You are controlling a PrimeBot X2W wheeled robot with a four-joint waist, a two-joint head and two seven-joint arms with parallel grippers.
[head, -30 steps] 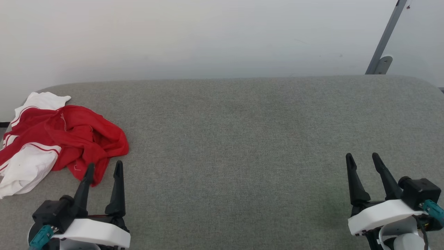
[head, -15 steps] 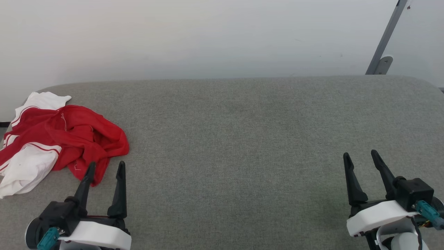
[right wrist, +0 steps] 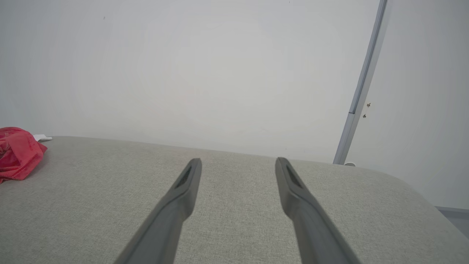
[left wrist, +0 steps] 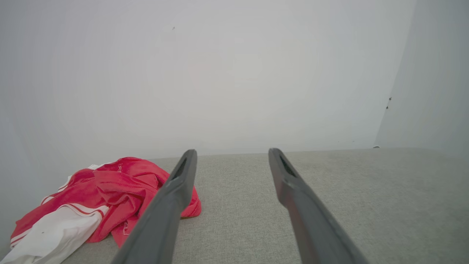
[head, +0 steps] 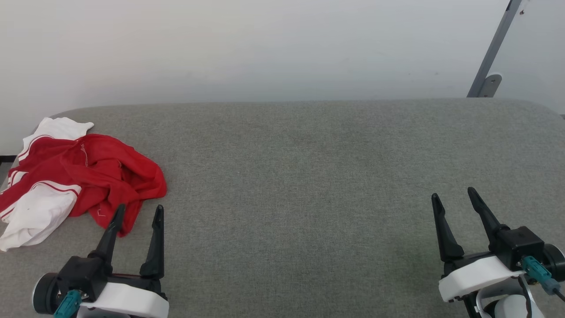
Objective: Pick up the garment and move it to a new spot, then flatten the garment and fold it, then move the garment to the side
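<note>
The garment (head: 84,170) lies crumpled at the far left of the grey padded table (head: 309,168), red with white sleeve parts. In the left wrist view the garment (left wrist: 110,190) sits low on the left, partly behind one dark finger. My left gripper (head: 140,211) hovers open just in front of the heap's near right edge, nothing between its fingers. My right gripper (head: 454,196) stands open over bare fabric at the lower right. In the right wrist view a red corner of the garment (right wrist: 16,152) shows at the left edge, and the right gripper (right wrist: 237,161) points across the table.
A white wall (head: 265,44) rises right behind the table's rounded far edge. A grey metal post (head: 492,53) with a bracket stands at the back right. The garment reaches the table's left edge.
Both grippers have crept slightly forward and inward, the left one nearer the garment's edge. The head view has shifted a little. The garment lies as before.
</note>
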